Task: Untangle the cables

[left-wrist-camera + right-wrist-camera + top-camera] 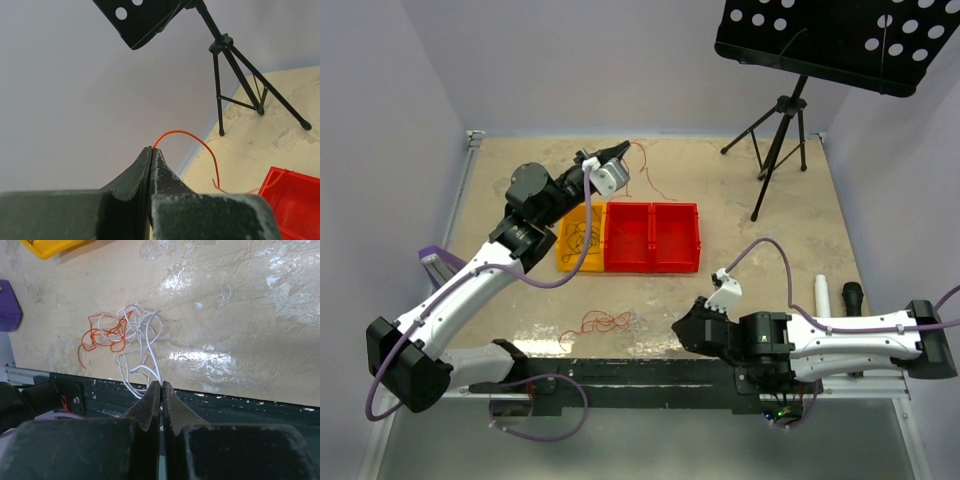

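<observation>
A: Pinching anything, that left pincer (151, 151)?
B: Yes. Its jaws are closed on an orange cable (202, 145), held up above the far surface (260, 145), beyond the red bin (295, 200).
A: And the right pincer (161, 386)?
B: Clamped on a white cable (150, 352) running from the orange-and-white tangle (112, 332) near the surface's front edge. Thin dark wires (582, 238) lie in the yellow bin (582, 267).

cables (120, 334): orange-red, white | red bin (652, 238) | yellow bin (563, 262) | table (760, 200): mottled beige | stand (830, 40): black, pale round holes
</observation>
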`<state>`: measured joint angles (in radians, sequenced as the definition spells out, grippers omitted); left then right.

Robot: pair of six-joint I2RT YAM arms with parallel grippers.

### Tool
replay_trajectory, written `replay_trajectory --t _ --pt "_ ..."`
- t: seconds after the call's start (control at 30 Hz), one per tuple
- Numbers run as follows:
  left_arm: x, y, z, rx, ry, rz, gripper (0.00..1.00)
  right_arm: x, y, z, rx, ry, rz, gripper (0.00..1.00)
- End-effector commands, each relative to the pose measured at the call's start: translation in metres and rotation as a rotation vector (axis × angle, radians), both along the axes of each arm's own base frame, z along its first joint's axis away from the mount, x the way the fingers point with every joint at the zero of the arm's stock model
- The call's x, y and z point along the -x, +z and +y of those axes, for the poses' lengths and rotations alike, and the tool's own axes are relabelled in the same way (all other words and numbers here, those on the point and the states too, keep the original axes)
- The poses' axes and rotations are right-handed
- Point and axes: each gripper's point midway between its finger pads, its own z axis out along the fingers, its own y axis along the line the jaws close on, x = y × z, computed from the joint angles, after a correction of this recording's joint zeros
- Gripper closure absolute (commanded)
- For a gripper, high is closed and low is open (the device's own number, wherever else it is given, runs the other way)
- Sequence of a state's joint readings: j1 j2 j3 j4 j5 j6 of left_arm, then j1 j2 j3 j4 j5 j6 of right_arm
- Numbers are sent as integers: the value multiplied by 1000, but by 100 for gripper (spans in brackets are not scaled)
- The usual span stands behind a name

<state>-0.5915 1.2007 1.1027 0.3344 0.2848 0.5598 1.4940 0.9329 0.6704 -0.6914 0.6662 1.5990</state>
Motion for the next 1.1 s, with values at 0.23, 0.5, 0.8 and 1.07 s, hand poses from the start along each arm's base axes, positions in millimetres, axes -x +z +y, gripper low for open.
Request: replay_trajectory --t 0.23,0.5,0.8,1.07 --pt "-7 -2 -3 18 10 6 100 -5 2 -9 -23 -46 -18 100" --pt "-15 -71 21 -69 141 87 100 -4 0 -14 -34 -45 -12 100" --pt "-7 -83 11 25 77 220 100 -2 -3 -9 -31 -40 -3 100" --pt "-9 -117 41 -85 218 185 100 -1 -6 -11 -40 -40 4 100"
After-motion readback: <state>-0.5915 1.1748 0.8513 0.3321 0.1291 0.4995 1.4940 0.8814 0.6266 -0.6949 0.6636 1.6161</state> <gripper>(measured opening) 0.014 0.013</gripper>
